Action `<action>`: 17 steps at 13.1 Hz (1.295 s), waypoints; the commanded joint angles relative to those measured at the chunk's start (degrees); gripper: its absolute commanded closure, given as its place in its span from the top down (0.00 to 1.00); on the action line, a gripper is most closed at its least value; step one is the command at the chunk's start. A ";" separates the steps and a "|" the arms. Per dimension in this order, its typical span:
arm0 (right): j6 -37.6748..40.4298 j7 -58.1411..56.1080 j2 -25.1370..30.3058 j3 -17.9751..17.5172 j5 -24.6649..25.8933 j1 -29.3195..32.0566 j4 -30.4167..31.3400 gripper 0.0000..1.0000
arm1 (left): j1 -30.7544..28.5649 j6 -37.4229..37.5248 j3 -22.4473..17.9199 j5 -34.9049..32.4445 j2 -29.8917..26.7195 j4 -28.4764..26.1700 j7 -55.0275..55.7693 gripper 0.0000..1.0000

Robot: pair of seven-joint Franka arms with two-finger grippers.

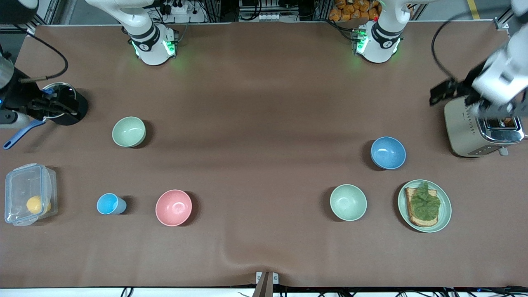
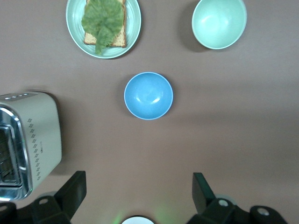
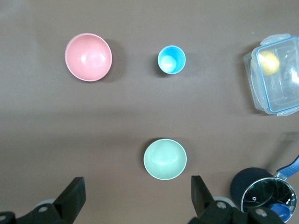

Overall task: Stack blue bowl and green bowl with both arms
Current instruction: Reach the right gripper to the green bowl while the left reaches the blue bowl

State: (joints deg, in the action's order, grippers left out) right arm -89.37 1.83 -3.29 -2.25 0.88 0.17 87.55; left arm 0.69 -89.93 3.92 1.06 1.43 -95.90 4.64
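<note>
Both blue bowl; green bowl upright, apart.

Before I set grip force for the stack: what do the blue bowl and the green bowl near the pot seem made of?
The blue bowl looks like matte plastic or a fibre composite: even colour, only a soft sheen inside. The green bowl shows the same dull finish and plain rim, so probably the same material. Glazed ceramic seems unlikely, but cannot be ruled out.

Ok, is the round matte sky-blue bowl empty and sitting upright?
Yes: the sky-blue bowl stands upright on the brown table, rim up, and the left wrist view shows its bare inside with nothing in it.
</note>
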 commanded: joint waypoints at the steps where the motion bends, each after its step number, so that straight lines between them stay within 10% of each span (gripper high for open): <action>1: -2.12 -3.65 -0.84 -0.21 0.35 2.63 4.45 1.00 | -3.75 -6.88 0.03 -1.15 4.63 -3.48 -0.95 1.00; 14: -31.28 -22.74 -6.81 -0.12 -1.76 11.69 34.42 1.00 | -6.05 -32.23 0.21 -2.82 25.46 -16.07 -1.13 1.00; 17: -39.81 -27.21 -7.95 -0.12 -1.76 12.04 40.15 0.95 | -6.05 -32.32 0.30 -2.47 26.61 -15.90 -0.95 0.82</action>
State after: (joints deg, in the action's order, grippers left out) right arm -125.66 -22.17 -11.42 -1.69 0.26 11.11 124.43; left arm -5.33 -121.45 4.14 -0.52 27.78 -111.64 4.03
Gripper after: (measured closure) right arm 0.022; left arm 0.053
